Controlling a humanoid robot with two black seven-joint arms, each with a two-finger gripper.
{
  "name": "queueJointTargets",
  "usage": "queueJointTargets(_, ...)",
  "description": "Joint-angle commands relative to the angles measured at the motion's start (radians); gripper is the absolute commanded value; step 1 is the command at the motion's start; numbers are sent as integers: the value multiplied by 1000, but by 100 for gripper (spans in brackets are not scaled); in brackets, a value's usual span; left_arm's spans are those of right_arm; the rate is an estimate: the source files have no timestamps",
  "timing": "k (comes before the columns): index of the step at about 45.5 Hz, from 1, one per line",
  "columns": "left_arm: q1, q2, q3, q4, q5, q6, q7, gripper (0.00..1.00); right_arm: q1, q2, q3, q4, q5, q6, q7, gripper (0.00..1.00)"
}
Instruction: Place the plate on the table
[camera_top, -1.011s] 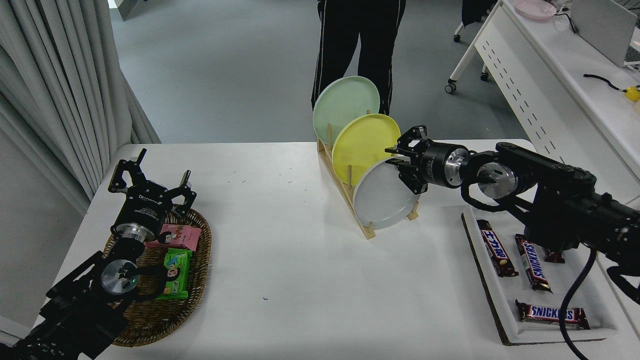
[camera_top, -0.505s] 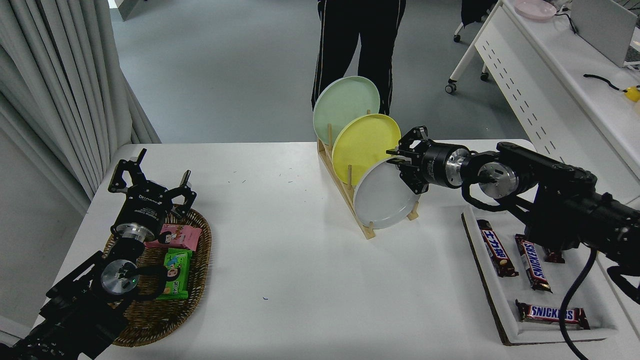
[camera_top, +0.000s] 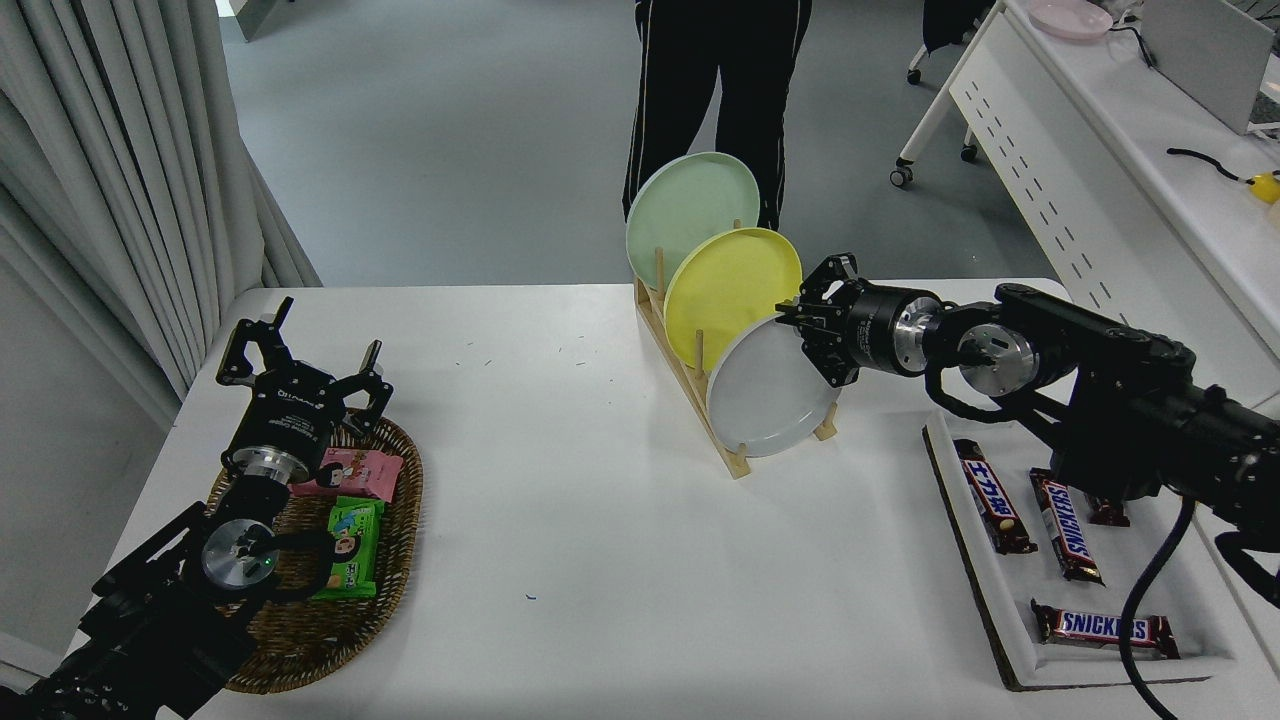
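A: Head view, quick. Where's the plate?

B: The light grey plate (camera_top: 768, 396) stands on edge in the nearest slot of the wooden rack (camera_top: 690, 385), mid-table, a bit right of centre. The yellow plate (camera_top: 728, 285) is behind it, the pale green plate (camera_top: 688, 208) behind that.

A: Right gripper?

B: The right gripper (camera_top: 797, 318) comes in from the right and sits at the grey plate's upper right rim. Fingers look drawn in at the rim, but I can't tell if they're actually clamped on it. Plate is in the rack, not flat on the table (camera_top: 600, 520).

A: Left?

B: The left gripper (camera_top: 300, 360) is parked near left above the wicker basket (camera_top: 390, 560), fingers spread apart, holding nothing. Snack packs (camera_top: 350, 520) lie in the basket.

A: Rest?

B: White tray (camera_top: 975, 560) near right with chocolate bars (camera_top: 1065, 520). A person's legs (camera_top: 715, 90) at the far side. White desk (camera_top: 1100, 150) far right.
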Motion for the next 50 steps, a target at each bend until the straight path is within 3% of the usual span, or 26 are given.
queueJointTargets(1, 0, 0, 0, 0, 0, 0, 0, 100, 0, -1, 0, 0, 0, 0, -9, 0)
queueJointTargets(33, 0, 0, 0, 0, 0, 0, 0, 100, 32, -12, 41, 17, 20, 17, -75, 0)
queueJointTargets(50, 0, 0, 0, 0, 0, 2, 0, 100, 109, -79, 37, 121, 262, -15, -125, 0)
